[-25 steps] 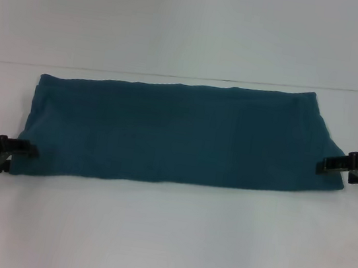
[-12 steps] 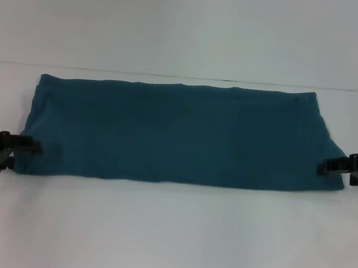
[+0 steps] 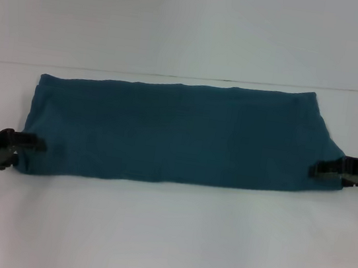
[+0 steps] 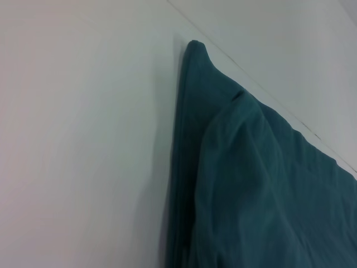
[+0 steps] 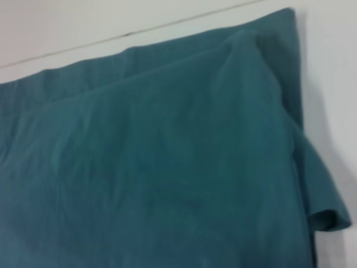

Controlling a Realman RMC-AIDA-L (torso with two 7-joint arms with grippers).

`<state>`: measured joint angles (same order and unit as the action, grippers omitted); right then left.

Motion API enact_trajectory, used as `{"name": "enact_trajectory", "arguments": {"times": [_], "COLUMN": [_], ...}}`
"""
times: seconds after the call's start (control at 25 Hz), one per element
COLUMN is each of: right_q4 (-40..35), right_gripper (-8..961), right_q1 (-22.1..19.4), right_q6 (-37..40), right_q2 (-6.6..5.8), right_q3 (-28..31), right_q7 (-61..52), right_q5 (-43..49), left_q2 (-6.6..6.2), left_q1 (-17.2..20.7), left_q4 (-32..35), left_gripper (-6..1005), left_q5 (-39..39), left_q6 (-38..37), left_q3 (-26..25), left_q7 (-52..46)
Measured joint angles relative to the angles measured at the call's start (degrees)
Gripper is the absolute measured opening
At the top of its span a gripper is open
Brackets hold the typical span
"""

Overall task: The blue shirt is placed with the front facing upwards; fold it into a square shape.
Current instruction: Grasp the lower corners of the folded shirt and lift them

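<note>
The blue shirt (image 3: pixel 179 134) lies folded into a long horizontal band across the middle of the head view, plain side up, on a white table (image 3: pixel 164 238). A thin dark seam (image 3: pixel 174 75) crosses the surface just above it. The left gripper (image 3: pixel 30 142) overlaps its lower-left end, the right gripper (image 3: pixel 317 169) its right end; whether either grips the cloth cannot be told.

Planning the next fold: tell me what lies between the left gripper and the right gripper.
In the head view, only the blue shirt, folded into a long band, spans between the left gripper and the right gripper; each tip overlaps one end.
</note>
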<state>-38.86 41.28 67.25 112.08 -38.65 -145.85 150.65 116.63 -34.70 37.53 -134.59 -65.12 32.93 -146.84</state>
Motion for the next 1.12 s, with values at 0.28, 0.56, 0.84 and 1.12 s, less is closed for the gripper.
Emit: {"name": "enact_trajectory", "arguments": {"times": [0.28,0.56,0.84,1.12], "right_q4": [2.63,1.72,1.81,1.77], "right_gripper": [892,891,602,291], "right_q1": [0.9,0.59,0.73,0.72], "right_q6": [-2.38,-1.87,-1.77,-1.42], "right_q2": [0.14,-0.13,-0.38,-0.59], "right_q3": [-1.87,-1.27,-1.53,-1.28], "right_q7": [-0.54,-2.09,-2.13,-2.15], "right_q5": [-0.14,-0.96,-1.06,-1.06], "left_q2": [0.01,0.01,-0.16,-0.24], "left_q1": [-0.08,0.03,-0.2,-0.21], "left_q4": [0.0,1.16,1.1,1.12], "left_gripper": [627,553,333,182], "left_q5": [0.05,1.69,1.08,-0.43], "left_q6": [-0.17,-2.34,-2.91,-2.88], "left_q3": [-0.04,0.07,0.21,0.29], "left_q7": [-0.2,-0.13,-0.74,-1.27]}}
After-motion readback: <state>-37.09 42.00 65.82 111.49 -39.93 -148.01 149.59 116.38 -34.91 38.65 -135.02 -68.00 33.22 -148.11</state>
